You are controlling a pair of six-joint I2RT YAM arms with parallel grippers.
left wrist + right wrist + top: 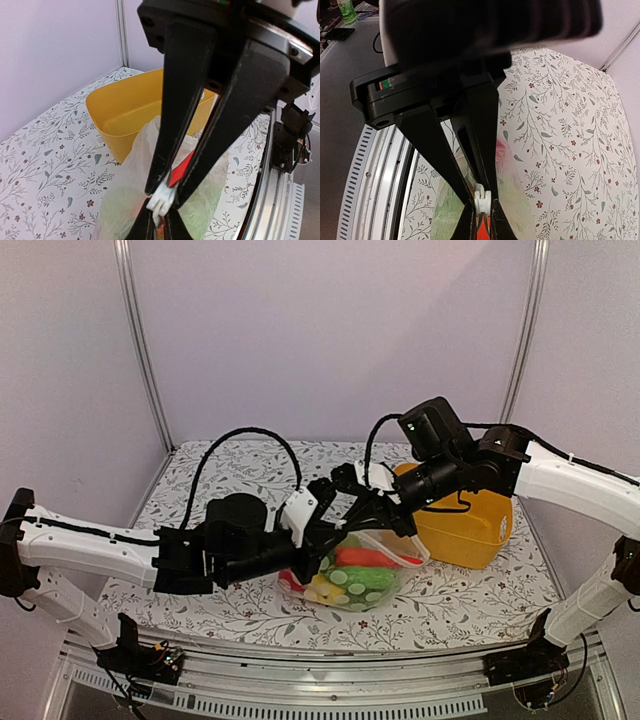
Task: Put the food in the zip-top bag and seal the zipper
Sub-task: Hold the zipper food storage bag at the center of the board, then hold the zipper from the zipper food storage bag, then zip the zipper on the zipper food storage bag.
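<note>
The clear zip-top bag (408, 552) lies on the table with its mouth held up. Inside are the food pieces: an orange-red carrot (365, 557), a green cucumber (366, 578) and yellow pieces (320, 588). My left gripper (338, 528) and right gripper (362, 520) meet tip to tip at the bag's rim. In the left wrist view my left gripper (162, 192) is slightly open around the zipper's small white slider (161, 199), above the bag (125, 200). In the right wrist view my right gripper (481, 194) is shut on the same zipper rim at the slider (480, 200).
The yellow tub (470, 530) stands just right of the bag, under the right arm; it also shows in the left wrist view (125, 112). The table's metal front rail (330, 680) runs close below the bag. Walls close in the back and sides.
</note>
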